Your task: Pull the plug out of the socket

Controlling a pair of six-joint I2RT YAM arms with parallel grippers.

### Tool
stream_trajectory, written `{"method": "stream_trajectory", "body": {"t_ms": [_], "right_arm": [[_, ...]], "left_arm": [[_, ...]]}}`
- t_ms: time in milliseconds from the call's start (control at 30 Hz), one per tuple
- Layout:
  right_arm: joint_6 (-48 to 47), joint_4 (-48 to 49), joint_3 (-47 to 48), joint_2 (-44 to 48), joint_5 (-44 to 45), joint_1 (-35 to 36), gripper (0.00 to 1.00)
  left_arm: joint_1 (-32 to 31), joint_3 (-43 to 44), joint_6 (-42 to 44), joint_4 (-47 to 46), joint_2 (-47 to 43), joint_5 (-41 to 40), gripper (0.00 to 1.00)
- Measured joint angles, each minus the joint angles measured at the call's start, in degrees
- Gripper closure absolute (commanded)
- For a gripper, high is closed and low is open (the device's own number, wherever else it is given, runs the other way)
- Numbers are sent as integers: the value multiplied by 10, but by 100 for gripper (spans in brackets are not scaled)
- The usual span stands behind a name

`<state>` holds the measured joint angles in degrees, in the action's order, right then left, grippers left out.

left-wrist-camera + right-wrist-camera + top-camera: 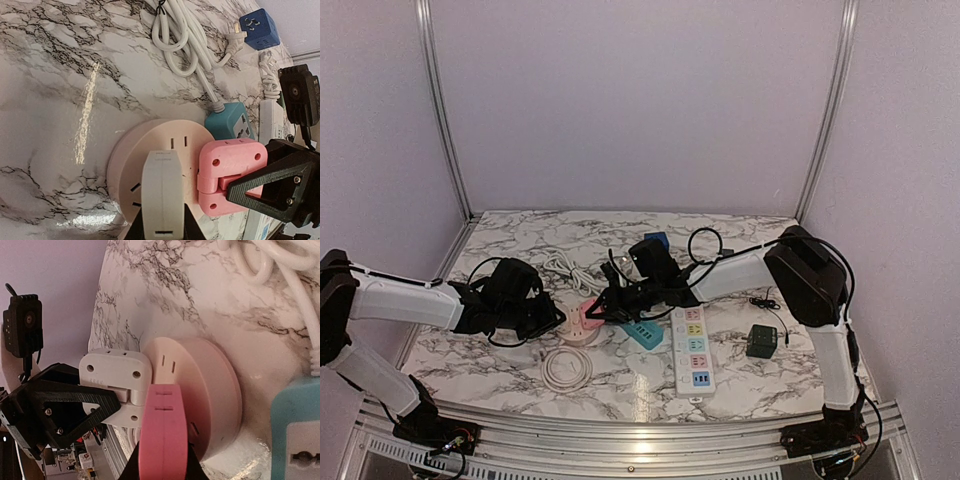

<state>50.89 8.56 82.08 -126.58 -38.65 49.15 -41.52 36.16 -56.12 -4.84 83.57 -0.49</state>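
Note:
A round pale-pink socket (582,325) (150,145) (210,390) lies flat on the marble table. My left gripper (162,225) (555,320) is shut on a white plug (162,195) (115,385) over the socket's face. From the other side, my right gripper (162,465) (600,308) is shut on a pink plug (162,435) (227,175) at the socket's rim. Each gripper's black fingers (270,185) (60,410) show in the other wrist view. I cannot tell whether either plug's pins sit in the slots.
A teal socket cube (232,122) (642,333) lies just beside the round socket, with a white power strip (691,350) to its right. A coiled white cable (565,367) lies in front, a white cable bundle (180,35) and blue cube (259,22) behind, a black adapter (761,341) far right.

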Motion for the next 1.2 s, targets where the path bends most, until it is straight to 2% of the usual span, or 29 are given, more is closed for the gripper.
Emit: {"method": "stream_trajectory", "body": {"t_ms": [800, 1033, 1200], "right_arm": [[3, 60, -43, 19, -9, -2, 100], [3, 140, -40, 75, -91, 25, 100], [-11, 142, -31, 93, -96, 33, 100]], "left_arm": [[2, 1, 19, 1, -1, 5, 100], [2, 2, 19, -2, 1, 7, 100], [2, 2, 19, -2, 0, 7, 100]]}}
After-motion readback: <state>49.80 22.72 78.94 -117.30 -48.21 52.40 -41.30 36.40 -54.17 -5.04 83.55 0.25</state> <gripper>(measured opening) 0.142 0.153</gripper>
